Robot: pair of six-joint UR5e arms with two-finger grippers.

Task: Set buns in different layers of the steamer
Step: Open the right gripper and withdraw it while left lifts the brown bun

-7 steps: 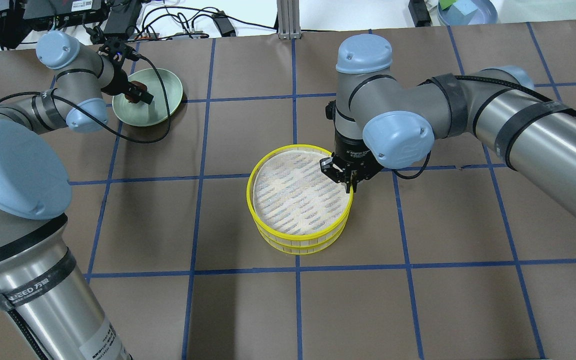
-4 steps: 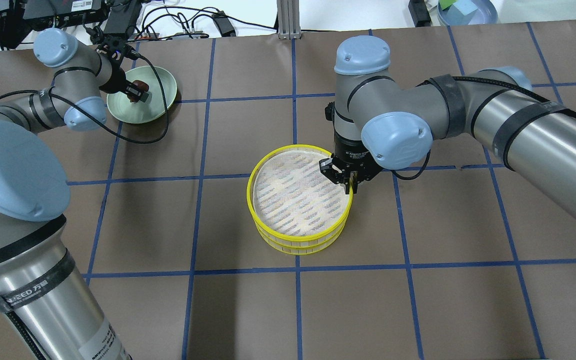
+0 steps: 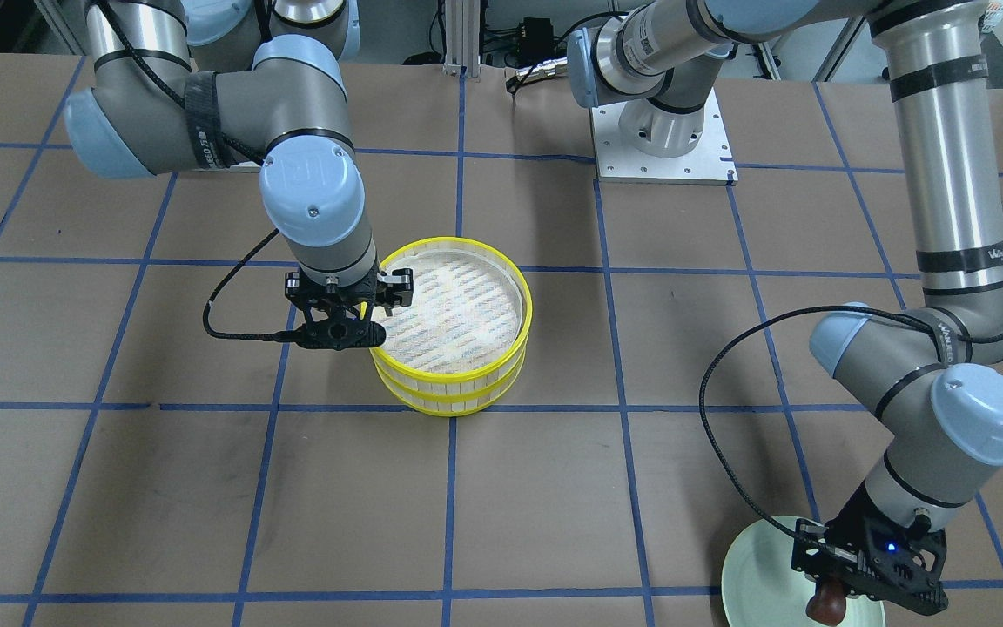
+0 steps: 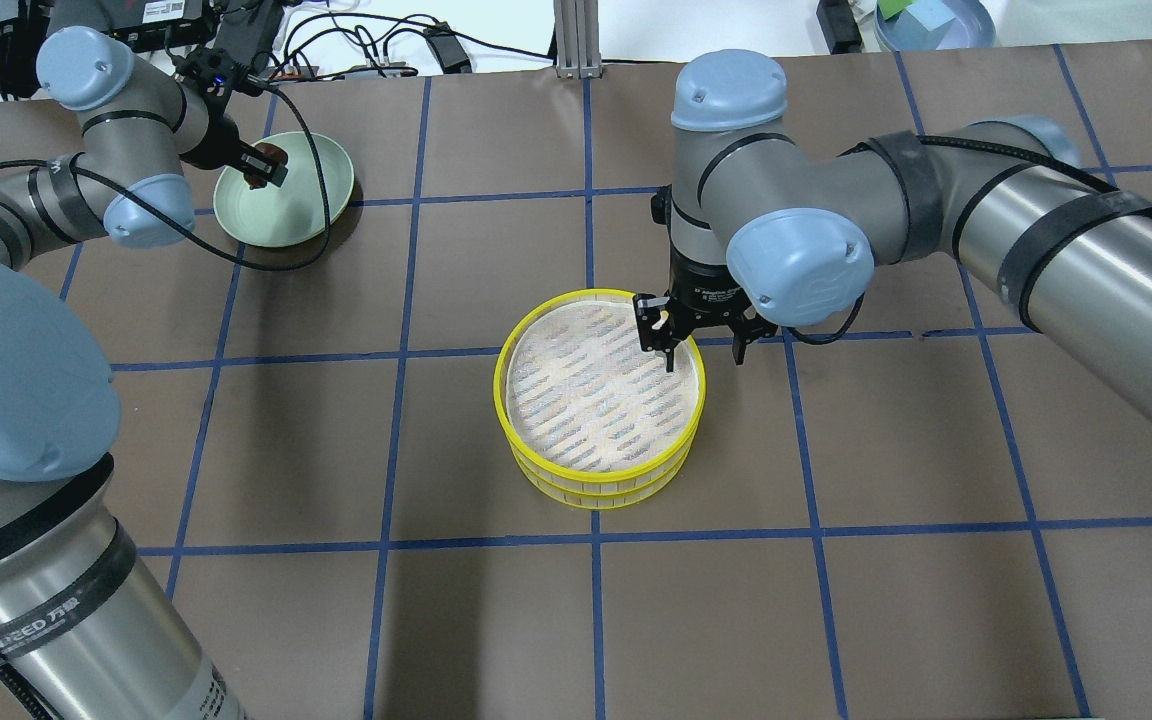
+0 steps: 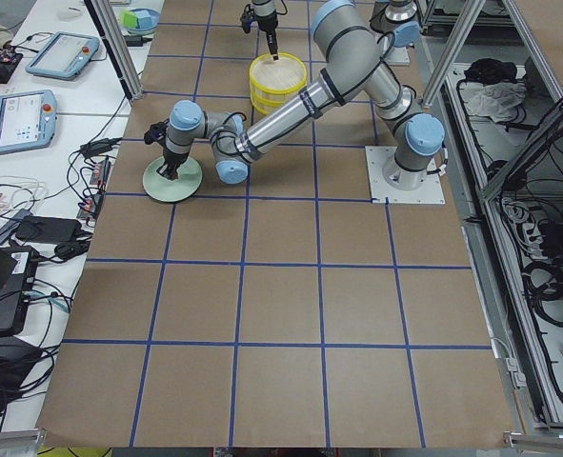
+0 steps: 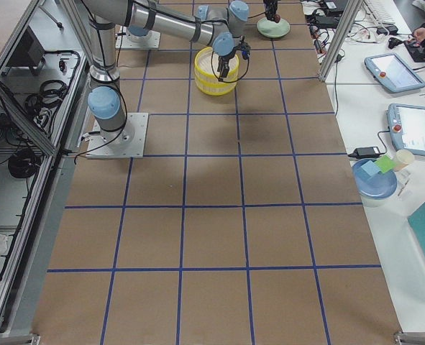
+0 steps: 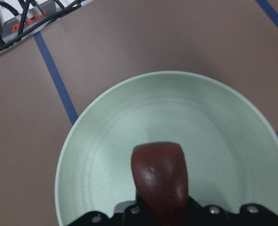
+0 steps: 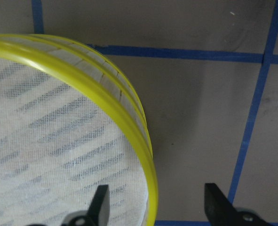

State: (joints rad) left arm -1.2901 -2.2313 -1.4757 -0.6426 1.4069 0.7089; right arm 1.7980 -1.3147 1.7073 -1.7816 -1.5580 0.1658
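Note:
The steamer (image 4: 499, 385) stands mid-table with its two yellow-rimmed layers stacked; the top layer's woven floor (image 4: 586, 400) is bare. My right gripper (image 4: 696, 342) is open and straddles the steamer's right rim (image 8: 129, 117), one finger inside and one outside, also seen from the front (image 3: 346, 306). My left gripper (image 4: 261, 165) is shut on the dark reddish-brown bun (image 7: 160, 179), just above the pale green plate (image 4: 306, 200). The bun also shows in the front view (image 3: 828, 603). The cream-white bun shows in no view.
The green plate (image 3: 750, 570) sits at the table's far left corner next to cables and a power strip (image 7: 16, 23). A blue bowl (image 4: 936, 25) lies beyond the far edge. The left arm's base plate (image 3: 663, 152) is bolted to the table.
My right gripper has let go of the steamer rim, opened and risen slightly. My left gripper has risen with the brown bun, and the green plate has shifted slightly left.

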